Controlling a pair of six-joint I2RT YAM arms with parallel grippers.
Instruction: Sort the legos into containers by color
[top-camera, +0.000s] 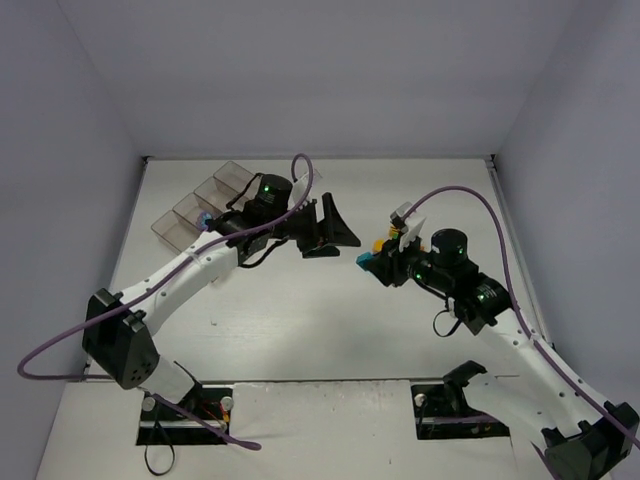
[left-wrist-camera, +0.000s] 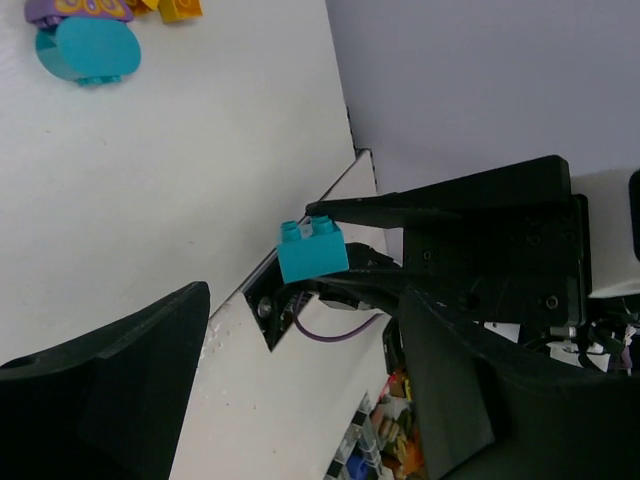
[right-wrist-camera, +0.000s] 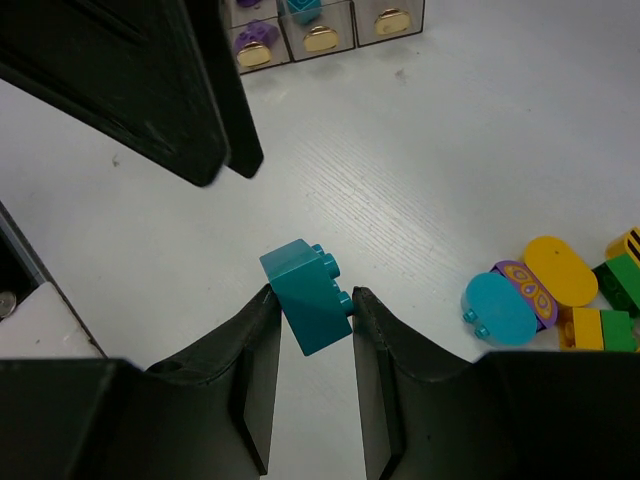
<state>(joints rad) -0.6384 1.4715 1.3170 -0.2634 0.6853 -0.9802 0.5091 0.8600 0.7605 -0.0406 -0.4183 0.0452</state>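
My right gripper (right-wrist-camera: 310, 302) is shut on a teal-blue lego (right-wrist-camera: 308, 297), held tilted well above the table; the same lego (top-camera: 366, 262) shows in the top view. My left gripper (top-camera: 335, 235) hangs open a short way to its left, empty, and its wrist view faces the held lego (left-wrist-camera: 312, 251). Loose legos lie by the right gripper: a rounded cyan one (right-wrist-camera: 499, 311), a purple oval (right-wrist-camera: 526, 285), a yellow oval (right-wrist-camera: 560, 270), green (right-wrist-camera: 622, 285) and orange-yellow bricks (right-wrist-camera: 580, 328). The containers (top-camera: 203, 203) stand at the far left, with a purple lego (right-wrist-camera: 255, 35) in one bin.
The left arm (top-camera: 190, 270) stretches diagonally from the near-left base toward the table's middle, passing just in front of the bins. Purple cables (top-camera: 470, 195) loop above both arms. Walls close the table at the back and on both sides.
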